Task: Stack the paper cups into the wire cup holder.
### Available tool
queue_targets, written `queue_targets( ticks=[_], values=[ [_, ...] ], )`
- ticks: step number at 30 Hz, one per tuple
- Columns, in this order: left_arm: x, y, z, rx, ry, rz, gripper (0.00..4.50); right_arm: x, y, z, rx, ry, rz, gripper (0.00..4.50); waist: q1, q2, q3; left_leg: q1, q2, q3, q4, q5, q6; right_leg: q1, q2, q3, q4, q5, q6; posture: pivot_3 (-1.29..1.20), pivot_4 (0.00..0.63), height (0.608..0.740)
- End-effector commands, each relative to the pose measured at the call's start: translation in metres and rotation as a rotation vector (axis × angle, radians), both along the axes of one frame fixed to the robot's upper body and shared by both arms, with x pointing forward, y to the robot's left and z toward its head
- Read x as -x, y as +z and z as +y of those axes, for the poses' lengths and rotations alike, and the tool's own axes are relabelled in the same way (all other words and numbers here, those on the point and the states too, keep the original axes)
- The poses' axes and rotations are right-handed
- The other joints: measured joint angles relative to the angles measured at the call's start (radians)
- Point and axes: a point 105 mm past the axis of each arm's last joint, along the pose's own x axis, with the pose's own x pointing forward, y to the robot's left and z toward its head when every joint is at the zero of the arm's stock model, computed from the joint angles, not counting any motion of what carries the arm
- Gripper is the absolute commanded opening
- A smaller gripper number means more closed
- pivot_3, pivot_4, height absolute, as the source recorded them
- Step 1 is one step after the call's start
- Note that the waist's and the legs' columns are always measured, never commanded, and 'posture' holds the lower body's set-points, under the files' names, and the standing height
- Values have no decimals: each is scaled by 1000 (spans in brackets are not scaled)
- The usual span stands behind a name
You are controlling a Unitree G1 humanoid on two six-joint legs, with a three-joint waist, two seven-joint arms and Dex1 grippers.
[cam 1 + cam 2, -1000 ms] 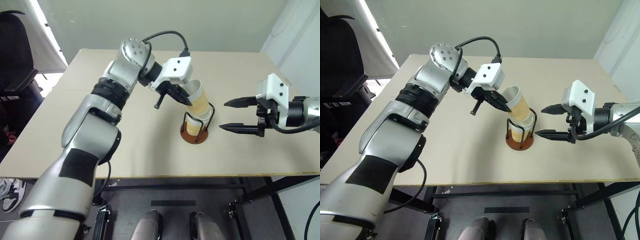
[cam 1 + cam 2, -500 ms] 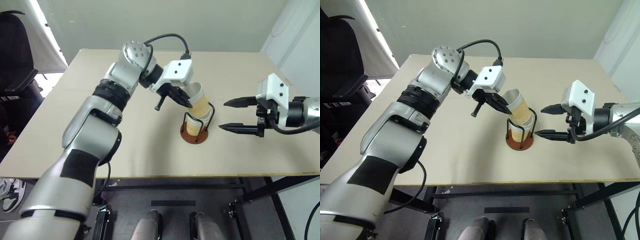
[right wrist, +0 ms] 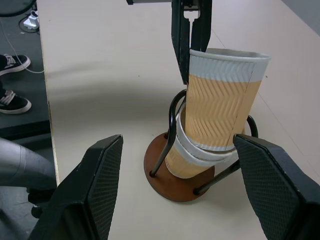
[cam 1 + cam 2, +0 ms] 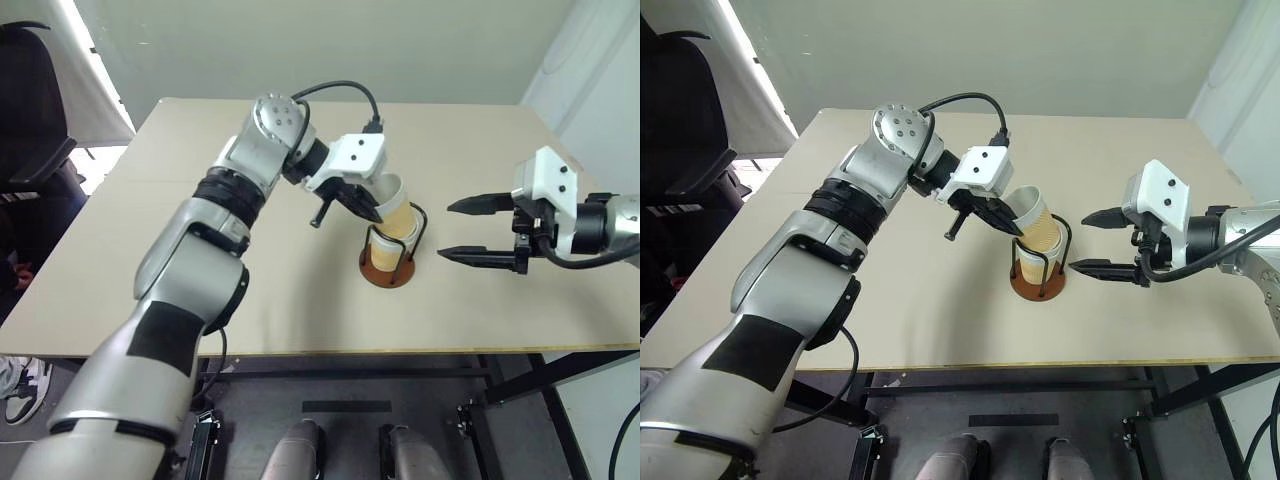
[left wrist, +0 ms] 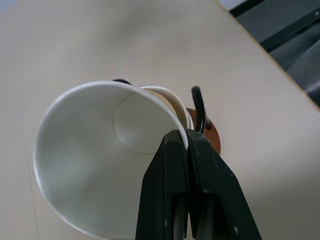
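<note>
1. cups first: you are looking at tapered paper cups (image 3: 222, 102) with smooth white rims and insides and a pale yellow-orange outer wall ribbed in a zigzag pattern.
2. the top cup leans at a tilt, its lower end pushed into two cups already nested below it, whose white rims show as stacked rings.
3. the wire cup holder (image 3: 176, 172) has a flat round reddish-brown disc base and thin black wire loops standing up around the nested cups. it sits on the counter (image 4: 250, 290), a matte beige board, near its middle and toward the front edge.
4. your left gripper (image 4: 1012, 226) has its black jaws pressed together on the rim of the tilted top cup, pinching the wall. in the left wrist view you see one finger inside the white mouth and one outside.
5. your right gripper (image 4: 467, 230) hangs above the counter, just beside the holder on its right and apart from it, with its jaws spread wide and nothing between them. their inner pads (image 3: 102, 185) are black with a fine cross-hatched grip texture.
</note>
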Motion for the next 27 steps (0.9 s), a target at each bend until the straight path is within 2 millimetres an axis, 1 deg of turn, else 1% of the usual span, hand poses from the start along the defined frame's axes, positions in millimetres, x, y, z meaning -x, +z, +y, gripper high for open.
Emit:
queue_targets(
  ticks=[1, 2, 4, 13, 15, 18, 20, 23, 27],
  values=[
    [0, 13, -5, 26, -19, -56, 418, 4, 10, 1, -7, 9, -50, 3552, 0, 0, 0, 0, 0, 0, 0, 0, 0, 0, 0, 0, 0, 0, 0, 0, 150, 740],
    [0, 14, -6, 33, -19, -58, 614, 4, 10, 0, -7, 8, -49, 3552, 0, 0, 0, 0, 0, 0, 0, 0, 0, 0, 0, 0, 0, 0, 0, 0, 150, 740],
    [0, 16, -8, 49, -19, -57, 1254, 4, 10, 0, -6, 8, -48, 3552, 0, 0, 0, 0, 0, 0, 0, 0, 0, 0, 0, 0, 0, 0, 0, 0, 150, 740],
    [2, 33, -23, 179, -11, -41, 4475, 3, 10, -1, -1, 8, -49, 3552, 1, 0, 0, 0, 0, 0, 0, 0, 0, 0, 0, 0, 0, 0, 0, 0, 150, 740],
    [1, 38, -26, 214, -6, -48, 4475, 3, 10, -1, -2, 8, -49, 3552, 1, 0, 0, 0, 0, 0, 0, 0, 0, 0, 0, 0, 0, 0, 0, 0, 150, 740],
    [-6, 62, -27, 382, 78, -41, 4475, 1, 10, 0, -11, 4, -52, 3552, 1, 0, 0, 0, 0, 0, 0, 0, 0, 0, 0, 0, 0, 0, 0, 0, 150, 740],
    [-9, 69, -24, 431, 116, -25, 4475, 1, 10, -1, -15, 2, -50, 3552, 0, 0, 0, 0, 0, 0, 0, 0, 0, 0, 0, 0, 0, 0, 0, 0, 150, 740],
    [-17, 74, -4, 485, 193, 0, 4475, -2, 8, -6, -12, -13, -44, 3552, -1, 0, 0, 0, 0, 0, 0, 0, 0, 0, 0, 0, 0, 0, 0, 0, 150, 740],
    [-27, 77, 29, 581, 312, 40, 4475, -11, 8, -13, -42, -52, -23, 3552, -5, 0, 0, 0, 0, 0, 0, 1, -1, -1, 1, 0, 0, 0, 0, 0, 150, 740]
  ],
)
